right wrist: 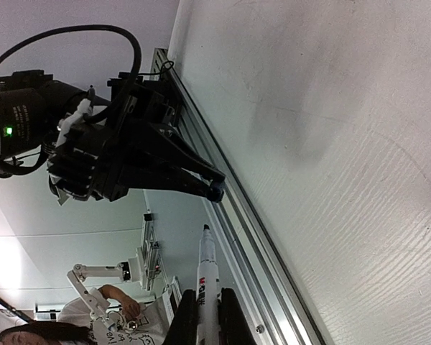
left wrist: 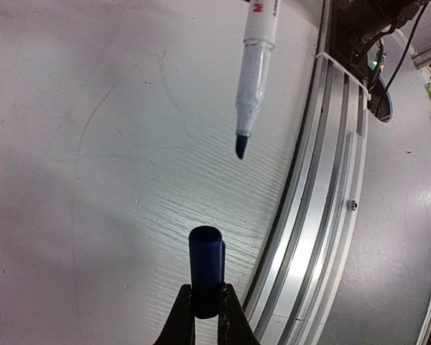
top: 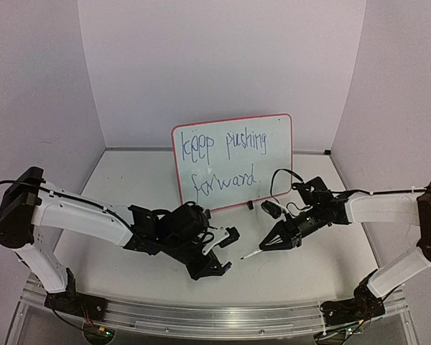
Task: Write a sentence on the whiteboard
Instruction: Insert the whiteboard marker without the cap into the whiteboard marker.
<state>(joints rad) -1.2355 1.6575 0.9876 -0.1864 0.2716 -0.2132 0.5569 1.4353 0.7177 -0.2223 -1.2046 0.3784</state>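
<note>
The whiteboard (top: 276, 162) stands upright at the back of the table. The sentence (top: 224, 144) in blue reads "keep pushing forward." in two lines. My left gripper (top: 225, 267) is shut on a blue marker cap (left wrist: 206, 267), open end pointing away. My right gripper (top: 271, 244) is shut on a white marker (right wrist: 207, 277) with its blue tip bare. The marker (left wrist: 256, 65) points at the cap with a gap between them. In the right wrist view the left gripper (right wrist: 214, 191) sits just beyond the marker tip.
An aluminium rail (top: 215, 315) runs along the table's near edge and also shows in the left wrist view (left wrist: 323, 215). White walls close the back and sides. The board's black clip foot (top: 250, 205) rests on the table.
</note>
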